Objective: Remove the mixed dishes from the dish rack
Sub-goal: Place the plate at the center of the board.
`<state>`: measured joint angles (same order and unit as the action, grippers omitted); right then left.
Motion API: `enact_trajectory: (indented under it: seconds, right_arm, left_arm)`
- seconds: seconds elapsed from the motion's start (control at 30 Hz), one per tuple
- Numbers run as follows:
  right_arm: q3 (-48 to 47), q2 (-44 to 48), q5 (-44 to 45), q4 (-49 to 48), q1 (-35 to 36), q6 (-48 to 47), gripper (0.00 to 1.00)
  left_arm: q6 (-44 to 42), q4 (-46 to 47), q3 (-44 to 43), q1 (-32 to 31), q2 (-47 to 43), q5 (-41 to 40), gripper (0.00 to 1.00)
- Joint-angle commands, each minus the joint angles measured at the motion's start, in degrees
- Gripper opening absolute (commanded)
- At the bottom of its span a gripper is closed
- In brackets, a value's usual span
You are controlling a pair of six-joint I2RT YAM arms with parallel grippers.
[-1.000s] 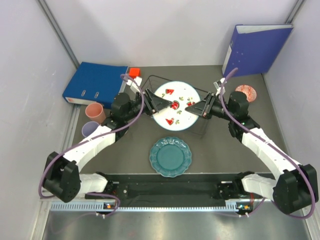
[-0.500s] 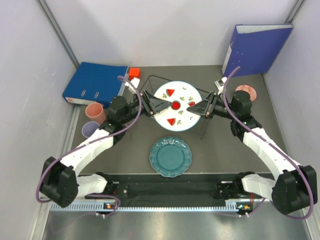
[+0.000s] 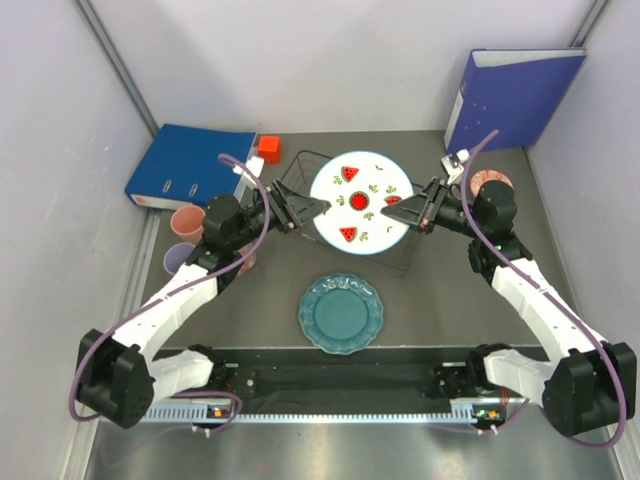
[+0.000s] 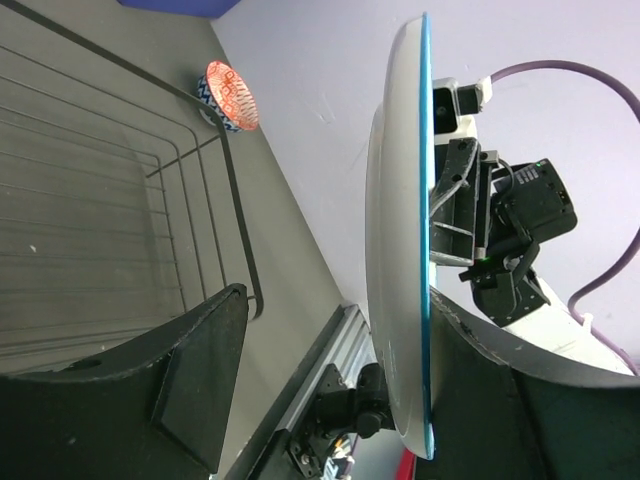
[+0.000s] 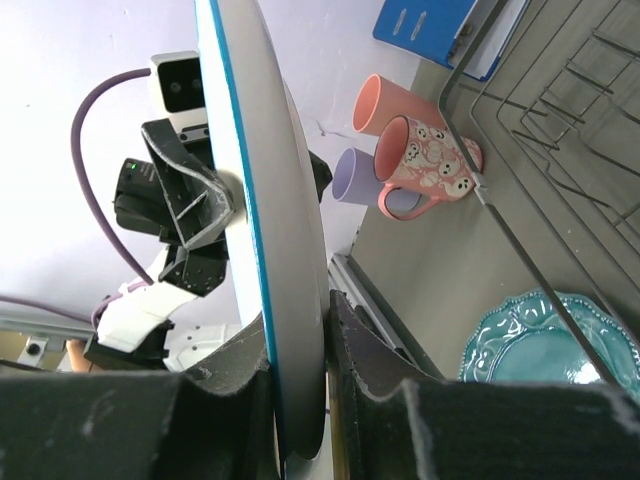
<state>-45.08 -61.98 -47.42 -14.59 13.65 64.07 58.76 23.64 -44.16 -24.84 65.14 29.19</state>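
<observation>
The white plate with red watermelon marks (image 3: 360,200) is held about level above the dark wire dish rack (image 3: 296,166). My right gripper (image 3: 402,211) is shut on its right rim; in the right wrist view (image 5: 300,325) both fingers pinch the edge-on plate (image 5: 270,200). My left gripper (image 3: 314,207) is open at the plate's left rim. In the left wrist view (image 4: 335,310) the plate (image 4: 400,250) shows edge-on between the wide jaws, close to the right finger. The teal scalloped plate (image 3: 341,313) lies flat on the table in front of the rack.
A salmon cup (image 3: 188,220), a lavender cup (image 3: 180,258) and a pink patterned mug (image 5: 425,155) stand left of the rack. The small patterned bowl (image 3: 490,183) sits at the right. A red cube (image 3: 269,148) and a flat blue binder (image 3: 190,165) lie behind, an upright binder (image 3: 510,95) at the back right.
The watermelon plate has risen and shifted back and right in my right gripper. My left arm has drawn back left, its jaws now at the plate's left rim.
</observation>
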Motion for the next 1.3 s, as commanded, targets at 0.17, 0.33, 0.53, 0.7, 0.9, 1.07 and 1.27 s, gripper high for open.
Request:
enact_trajectory:
  seconds: [0.17, 0.33, 0.53, 0.7, 0.9, 1.07, 1.27]
  right_arm:
    - [-3.2, 0.5, -0.1, -9.2, 0.8, 1.2, 0.0]
    - [-2.5, -0.8, 0.0, -10.1, 1.1, 1.1, 0.0]
    - [-1.9, -1.5, 0.2, -10.3, 1.6, 0.7, 0.0]
    - [-0.7, -1.4, 0.6, -9.4, 1.8, 0.0, 0.0]
    - [0.2, -0.6, 1.6, -8.1, 2.6, -1.1, 0.0]
    - [0.3, -0.6, 1.9, -7.9, 2.9, -1.2, 0.0]
    - [0.1, -0.6, 2.3, -8.1, 3.3, -1.1, 0.0]
  left_arm:
    - [5.2, 8.5, -0.6, -0.2, 2.7, 3.5, 0.66]
    - [5.2, 9.4, -1.3, -2.7, 4.4, 2.8, 0.63]
    - [4.3, 9.4, -2.5, -4.9, 5.9, 2.0, 0.58]
    - [3.1, 8.3, -3.5, -5.2, 5.6, 0.8, 0.49]
    - [0.0, 4.0, -3.9, -5.2, 3.6, -4.7, 0.49]
    - [-0.6, 2.3, -3.9, -5.2, 3.3, -6.1, 0.3]
    - [-0.9, 1.2, -3.3, -5.3, 2.6, -7.4, 0.0]
